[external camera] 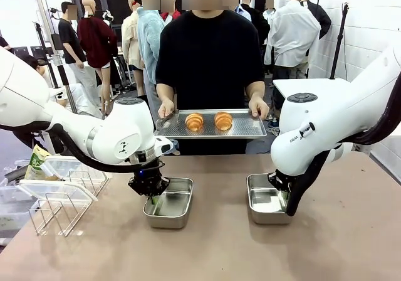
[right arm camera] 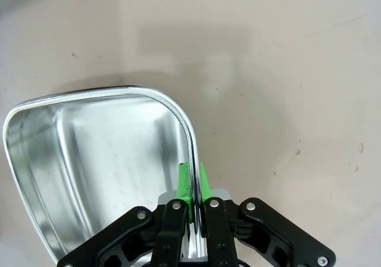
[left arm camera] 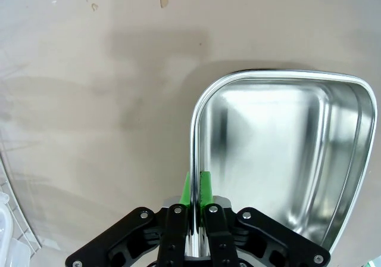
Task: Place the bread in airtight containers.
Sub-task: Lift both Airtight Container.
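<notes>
Left gripper (external camera: 154,198) and right gripper (external camera: 285,196) each clamp a tin wall

At the table's (external camera: 213,249) left edge stands a white wire rack (external camera: 59,213) bearing clear lids (external camera: 53,190). Left of the middle, the left gripper pinches the left wall of the left tin (external camera: 174,211). Beyond the far edge a person (external camera: 210,61) holds a perforated tray (external camera: 247,129) carrying two croissants (external camera: 195,121), well apart from the tins. Right of the middle, the right gripper is closed on the right tin's (external camera: 264,207) right wall.
</notes>
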`<state>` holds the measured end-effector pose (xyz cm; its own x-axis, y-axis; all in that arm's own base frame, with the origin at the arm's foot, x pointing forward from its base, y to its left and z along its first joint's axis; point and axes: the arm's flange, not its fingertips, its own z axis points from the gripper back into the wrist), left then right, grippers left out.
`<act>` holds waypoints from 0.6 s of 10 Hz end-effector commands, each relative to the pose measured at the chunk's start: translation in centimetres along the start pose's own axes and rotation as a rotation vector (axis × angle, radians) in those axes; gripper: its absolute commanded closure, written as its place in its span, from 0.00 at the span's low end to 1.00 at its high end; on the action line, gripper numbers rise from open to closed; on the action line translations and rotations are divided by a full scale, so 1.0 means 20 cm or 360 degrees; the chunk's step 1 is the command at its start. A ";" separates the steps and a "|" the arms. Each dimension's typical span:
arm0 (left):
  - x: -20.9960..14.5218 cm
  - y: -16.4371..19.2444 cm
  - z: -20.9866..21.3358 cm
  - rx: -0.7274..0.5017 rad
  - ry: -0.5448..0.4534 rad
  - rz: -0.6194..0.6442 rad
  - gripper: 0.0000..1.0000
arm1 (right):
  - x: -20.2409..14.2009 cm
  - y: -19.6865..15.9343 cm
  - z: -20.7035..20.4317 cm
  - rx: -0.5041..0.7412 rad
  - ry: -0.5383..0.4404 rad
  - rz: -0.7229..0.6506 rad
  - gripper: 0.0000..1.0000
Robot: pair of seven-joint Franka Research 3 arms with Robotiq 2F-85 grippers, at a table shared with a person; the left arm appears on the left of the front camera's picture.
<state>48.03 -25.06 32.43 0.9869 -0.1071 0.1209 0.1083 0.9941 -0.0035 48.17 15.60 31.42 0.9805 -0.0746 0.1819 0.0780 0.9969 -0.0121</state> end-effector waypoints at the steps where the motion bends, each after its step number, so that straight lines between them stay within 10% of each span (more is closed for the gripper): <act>1: 0.02 -0.02 0.03 0.0011 -0.0007 0.0022 1.00 | 0.00 0.00 -0.02 0.0012 0.0011 -0.0036 1.00; 6: -0.08 -0.02 0.38 -0.0155 -0.0039 0.0172 1.00 | -0.08 -0.04 0.32 0.0076 -0.0069 0.0115 1.00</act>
<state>46.79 -25.55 37.87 0.9889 -0.0128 0.1484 0.0263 0.9956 -0.0899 46.89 15.59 35.07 0.9786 -0.0222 0.2046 0.0239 0.9997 -0.0055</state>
